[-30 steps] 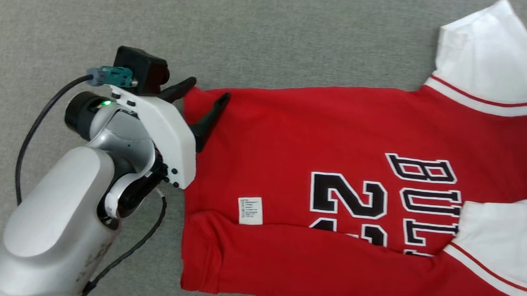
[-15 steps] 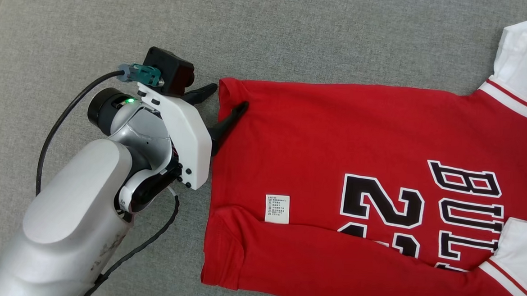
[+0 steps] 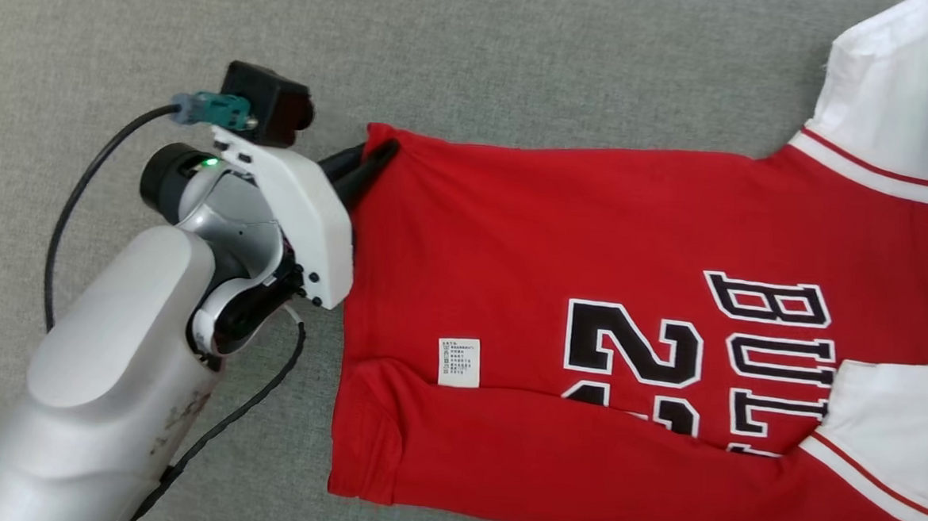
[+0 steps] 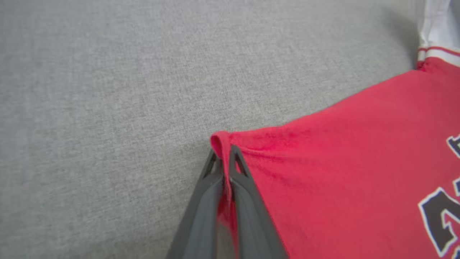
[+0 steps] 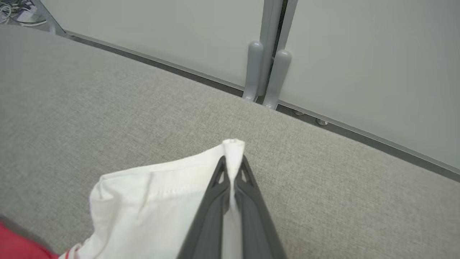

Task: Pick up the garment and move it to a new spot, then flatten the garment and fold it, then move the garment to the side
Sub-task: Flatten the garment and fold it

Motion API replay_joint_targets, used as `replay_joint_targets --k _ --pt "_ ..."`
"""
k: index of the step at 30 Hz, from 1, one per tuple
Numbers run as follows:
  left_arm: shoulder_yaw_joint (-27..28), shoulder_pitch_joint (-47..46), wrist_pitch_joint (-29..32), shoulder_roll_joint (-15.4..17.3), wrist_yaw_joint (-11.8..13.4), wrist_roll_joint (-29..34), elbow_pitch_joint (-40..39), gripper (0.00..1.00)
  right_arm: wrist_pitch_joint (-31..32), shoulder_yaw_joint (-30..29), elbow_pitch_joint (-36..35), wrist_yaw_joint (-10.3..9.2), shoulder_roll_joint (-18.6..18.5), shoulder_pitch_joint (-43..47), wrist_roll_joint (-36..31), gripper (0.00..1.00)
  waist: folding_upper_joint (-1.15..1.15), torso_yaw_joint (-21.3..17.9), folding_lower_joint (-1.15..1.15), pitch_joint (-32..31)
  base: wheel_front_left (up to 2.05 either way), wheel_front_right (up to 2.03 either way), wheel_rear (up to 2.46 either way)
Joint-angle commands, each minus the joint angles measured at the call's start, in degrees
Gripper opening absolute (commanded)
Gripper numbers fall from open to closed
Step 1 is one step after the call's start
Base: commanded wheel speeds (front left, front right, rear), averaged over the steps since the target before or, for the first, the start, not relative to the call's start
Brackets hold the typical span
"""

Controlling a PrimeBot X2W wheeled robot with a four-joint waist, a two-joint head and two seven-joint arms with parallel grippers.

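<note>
Red shirt [image 3: 561,234] with white sleeves, spread on the grey cloth-covered desk [image 3: 522,57]. Its near long side is folded over part of the printed number [image 3: 634,357]. The left gripper [image 4: 225,153] is closed on the far hem corner, and the right gripper [image 5: 233,163] is pinched on the tip of 1 sleeve [image 5: 151,201]. Judged progress: flattening done, 1 fold made, further folding and the move aside remain.

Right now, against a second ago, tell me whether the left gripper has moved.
Yes. Judged against the corner of the garment, the left gripper has closed: its fingers, then spread astride that corner, have come together and now pinch the red hem.
</note>
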Motion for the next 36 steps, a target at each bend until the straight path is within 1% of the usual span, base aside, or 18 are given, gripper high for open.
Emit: replay_joint_targets --k 1,6,9,12,15,18,21,22,23,24,25,26,27,29,30,32,33,36 --pt "1.10 1.26 -1.04 1.03 0.56 -0.33 -0.39 0.00 -1.71 -0.24 -0.12 -0.02 -0.42 1.02 1.22 0.00 0.00 -1.79 0.00 -2.28 0.00 0.00 0.00" --pt "3.15 6.22 -3.29 3.16 2.10 -1.48 -3.97 0.00 -7.46 -0.26 -3.53 -0.02 -1.12 5.68 5.21 0.00 0.00 -5.07 0.00 -7.06 0.00 0.00 0.00" --pt "3.91 11.03 -4.60 4.23 3.19 -2.32 -7.23 0.00 -10.28 -0.60 -7.28 -0.02 -1.69 11.21 7.31 0.00 0.00 -6.84 0.00 -10.69 0.00 0.00 0.00" --pt "5.14 17.00 -6.54 5.05 4.76 -3.60 -11.05 0.00 -12.50 -1.57 -11.20 -0.02 -1.86 19.07 8.08 0.00 0.00 -8.54 0.00 -14.06 0.00 0.00 0.00" --pt "6.79 24.26 -8.38 6.11 7.46 -5.07 -15.37 0.00 -14.32 -3.22 -15.46 -0.02 -0.67 27.13 8.25 0.00 0.00 -10.26 0.00 -16.22 0.00 0.00 0.00" --pt "8.47 31.18 -10.11 6.40 9.84 -6.88 -19.20 0.00 -15.67 -5.59 -19.12 -0.01 1.12 35.44 7.79 0.00 0.00 -11.06 0.00 -17.47 0.00 0.00 0.00" --pt "9.49 36.74 -11.90 6.08 11.10 -8.49 -21.16 0.00 -16.14 -7.25 -21.26 -0.01 3.42 42.16 6.33 0.00 0.00 -11.74 0.00 -17.77 0.00 0.00 0.00" --pt "9.84 38.11 -12.53 5.76 11.50 -9.00 -21.38 0.04 -16.24 -7.49 -21.39 -0.01 4.10 43.79 5.63 0.00 0.00 -12.03 0.00 -17.82 0.00 0.00 0.00" --pt "10.24 39.43 -13.35 5.18 11.96 -9.40 -21.40 0.22 -16.03 -7.46 -21.33 -0.01 4.74 45.31 4.74 0.11 0.00 -12.31 0.00 -17.93 0.00 0.00 0.00" --pt "10.47 40.62 -14.20 4.91 12.26 -9.52 -21.23 0.41 -15.75 -7.09 -21.26 -0.01 5.45 46.63 4.27 0.36 0.00 -12.53 0.00 -18.03 0.00 0.00 0.00" --pt "10.56 41.60 -14.97 5.13 12.41 -8.97 -20.74 0.62 -15.74 -6.95 -21.23 -0.01 6.16 47.82 4.06 0.35 0.00 -12.60 0.00 -18.16 0.00 0.00 0.00" --pt "10.50 42.49 -15.99 5.33 12.21 -8.45 -20.27 0.67 -15.78 -7.20 -21.14 -0.01 6.73 48.89 3.98 0.46 0.00 -12.64 0.00 -18.32 0.00 0.00 0.00" --pt "10.72 43.77 -16.62 4.88 12.76 -8.66 -19.43 1.00 -15.64 -7.47 -21.13 -0.01 6.81 49.86 3.35 1.00 0.00 -12.74 0.00 -18.57 0.00 0.00 0.00" --pt "10.85 45.45 -18.88 5.69 13.09 -6.81 -18.42 1.00 -15.42 -8.90 -21.26 -0.01 7.51 51.36 2.60 1.00 0.00 -13.17 0.00 -19.07 0.00 0.00 0.00" --pt "10.68 46.46 -19.79 5.76 12.86 -6.61 -18.21 1.00 -14.90 -9.21 -21.82 -0.01 7.61 52.19 2.61 1.00 0.00 -13.31 0.00 -19.34 0.00 0.00 0.00" --pt "11.08 49.30 -21.24 5.62 13.56 -6.64 -18.03 1.00 -13.78 -10.85 -23.60 -0.01 7.44 53.09 2.69 1.00 0.00 -13.70 0.00 -20.08 0.00 0.00 0.00" --pt "11.53 50.28 -22.50 6.01 14.19 -5.79 -18.47 1.00 -13.05 -12.02 -24.62 -0.01 7.54 53.27 3.07 1.00 0.00 -13.85 0.00 -20.41 0.00 0.00 0.00" --pt "14.03 52.67 -29.18 5.12 17.70 -2.65 -19.89 1.00 -9.48 -15.11 -27.44 -0.01 7.23 53.53 3.37 1.00 0.00 -13.84 0.00 -21.30 0.00 0.00 0.00"
